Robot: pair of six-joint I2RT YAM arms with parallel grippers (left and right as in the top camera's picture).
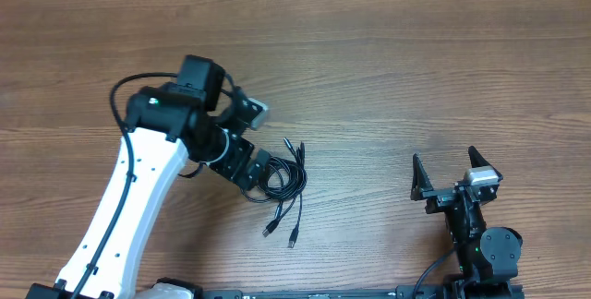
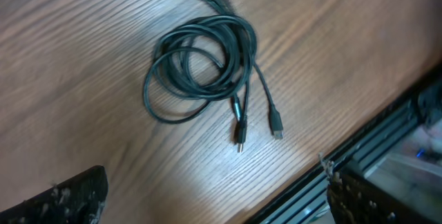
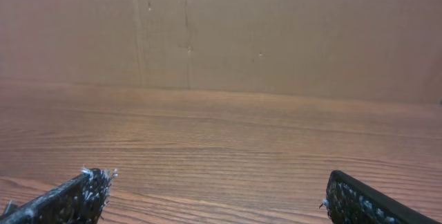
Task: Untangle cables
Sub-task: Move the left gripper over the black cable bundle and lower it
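The cables (image 2: 200,68) lie in a loose coil on the wooden tabletop (image 1: 388,77), with plug ends trailing out at two sides. The left fingers (image 2: 69,196) are spread wide and hold nothing. The coil lies just ahead of them, in line with their gap, untouched. The right fingers (image 3: 76,198) are equally wide and empty, well apart from the coil.

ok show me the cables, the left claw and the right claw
cables (image 2: 242,58), left wrist view, on the right side of the coiled loops
left claw (image 2: 210,193), left wrist view, midway between its open fingertips
right claw (image 1: 443,155), overhead view, midway between its open fingertips
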